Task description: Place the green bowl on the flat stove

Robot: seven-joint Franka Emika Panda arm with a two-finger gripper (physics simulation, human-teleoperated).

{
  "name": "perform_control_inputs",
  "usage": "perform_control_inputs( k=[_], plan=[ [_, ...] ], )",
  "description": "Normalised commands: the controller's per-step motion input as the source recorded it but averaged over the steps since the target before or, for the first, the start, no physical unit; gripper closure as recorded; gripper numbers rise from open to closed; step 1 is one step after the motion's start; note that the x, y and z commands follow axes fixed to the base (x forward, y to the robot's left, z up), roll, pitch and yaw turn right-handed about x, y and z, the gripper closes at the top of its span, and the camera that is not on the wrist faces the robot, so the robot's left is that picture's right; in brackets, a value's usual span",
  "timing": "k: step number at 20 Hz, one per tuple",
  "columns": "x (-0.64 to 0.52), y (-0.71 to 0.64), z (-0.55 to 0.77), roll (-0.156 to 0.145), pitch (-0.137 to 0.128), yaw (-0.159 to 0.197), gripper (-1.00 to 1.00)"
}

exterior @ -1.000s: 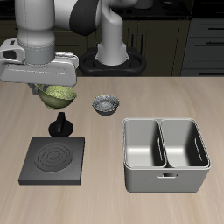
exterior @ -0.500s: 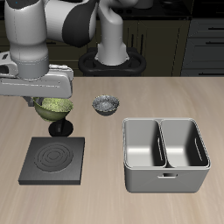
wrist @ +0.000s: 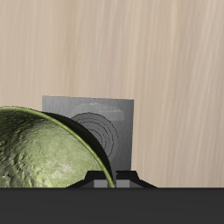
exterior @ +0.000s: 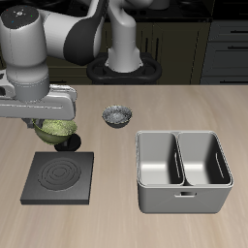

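Note:
My gripper (exterior: pixel 50 122) is shut on the rim of the green bowl (exterior: pixel 58 130) and holds it in the air over the far edge of the flat stove (exterior: pixel 60 175). The bowl is olive green with a mottled glossy inside and fills much of the wrist view (wrist: pixel 44 150). The stove, a black square slab with pale concentric rings, lies near the table's front edge. It shows below the bowl in the wrist view (wrist: pixel 109 127). My fingers are mostly hidden behind the hand and the bowl.
The stove's black knob stands just behind the slab, partly hidden by the bowl. A grey-white speckled bowl (exterior: pixel 117 116) sits farther back at mid table. A grey two-compartment metal bin (exterior: pixel 183 170) stands beside the stove.
My gripper has carried the green bowl forward toward the table's front edge and lower, from near the stove's knob to above the stove's far edge.

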Motion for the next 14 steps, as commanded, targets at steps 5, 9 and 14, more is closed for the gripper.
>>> perform_control_inputs(
  k=[5,9,14],
  plan=[
    [0.08,0.05,-0.37,0.013,0.023,-0.028,1.0],
    [0.14,0.14,-0.41,0.038,0.024,-0.027,1.0],
    [0.05,0.13,-0.15,0.026,0.004,-0.02,1.0]
  ],
)
